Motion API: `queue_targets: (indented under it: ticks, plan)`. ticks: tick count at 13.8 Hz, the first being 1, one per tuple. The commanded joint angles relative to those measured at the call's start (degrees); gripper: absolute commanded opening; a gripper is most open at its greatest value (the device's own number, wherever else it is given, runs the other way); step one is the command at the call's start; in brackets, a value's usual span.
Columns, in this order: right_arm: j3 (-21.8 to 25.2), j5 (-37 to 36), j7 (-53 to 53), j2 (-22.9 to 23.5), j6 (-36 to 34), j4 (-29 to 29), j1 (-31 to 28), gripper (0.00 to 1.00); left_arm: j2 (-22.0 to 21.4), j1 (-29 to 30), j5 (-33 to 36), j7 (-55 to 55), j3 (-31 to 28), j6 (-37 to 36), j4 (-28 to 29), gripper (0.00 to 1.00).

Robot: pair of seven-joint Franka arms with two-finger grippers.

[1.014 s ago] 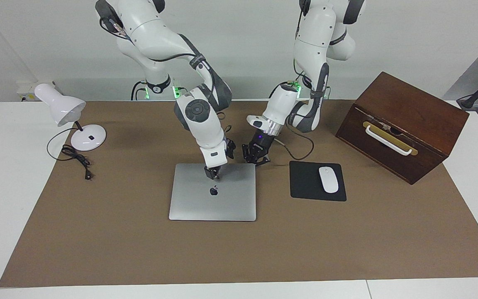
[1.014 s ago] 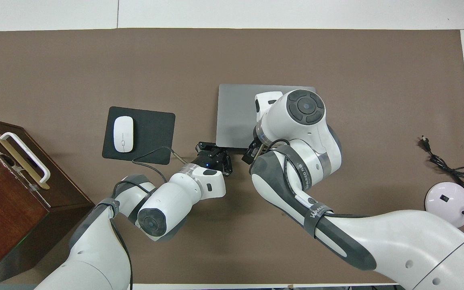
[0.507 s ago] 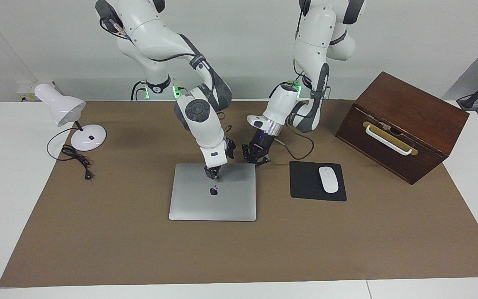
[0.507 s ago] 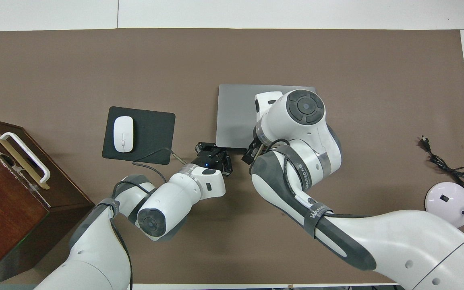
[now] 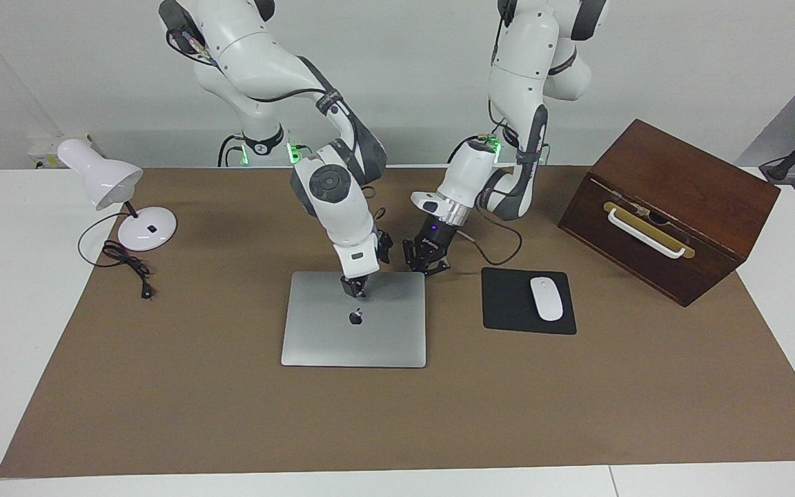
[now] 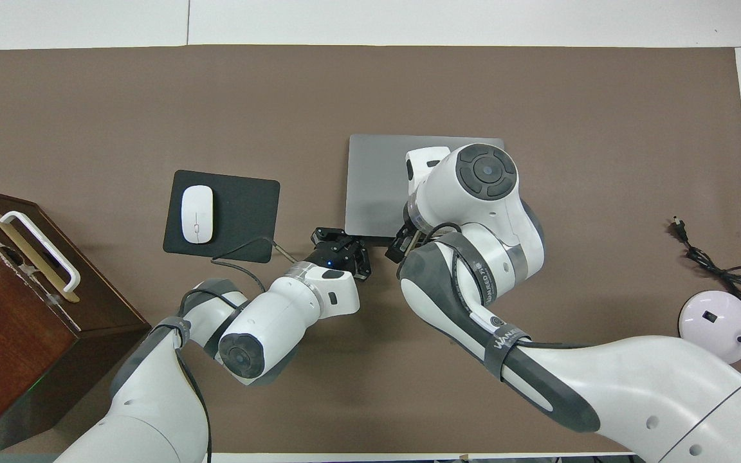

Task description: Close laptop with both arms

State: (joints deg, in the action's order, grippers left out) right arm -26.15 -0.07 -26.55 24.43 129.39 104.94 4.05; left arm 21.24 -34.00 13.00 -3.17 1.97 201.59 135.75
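The silver-grey laptop lies shut and flat on the brown mat, its apple logo facing up. It also shows in the overhead view. My right gripper points down with its fingers wide apart, one tip over the lid between the logo and the edge nearest the robots. In the overhead view its own wrist hides it. My left gripper hangs low by the laptop's corner nearest the robots, toward the left arm's end. It shows in the overhead view just off that corner, holding nothing.
A black mouse pad with a white mouse lies beside the laptop toward the left arm's end. A brown wooden box with a white handle stands past it. A white desk lamp and its cable are at the right arm's end.
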Motion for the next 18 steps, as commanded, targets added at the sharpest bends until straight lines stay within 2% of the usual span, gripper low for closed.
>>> queue_targets:
  ticks: [1, 3, 6, 13, 18]
  plan:
    - [-0.2, 0.3, 1.6, -1.0, 0.8, 1.4, 0.1, 1.0, 3.3, 4.0, 4.9, 1.6, -0.8, -1.5, 2.1, 0.0]
    - [-0.2, 0.3, 1.7, -2.1, -0.3, 1.4, 0.1, 1.0, 3.2, 4.4, 5.1, 0.8, -0.7, -1.5, 2.4, 0.0]
    - [-0.2, 0.3, 1.6, -4.0, -2.0, 1.4, 0.0, 1.0, 3.2, 3.5, 5.1, -6.7, -0.7, -1.5, 2.0, 0.0]
    - [-0.2, 0.4, 2.0, -7.7, -3.4, 1.5, 0.0, 1.0, 2.3, 3.6, 5.1, -9.0, -0.6, -1.6, 2.4, 0.0]
    - [-0.2, 0.4, 2.0, -9.8, -5.1, 1.4, -0.6, 1.0, 0.4, 3.5, 5.2, -9.1, -0.5, -1.6, 4.8, 0.0]
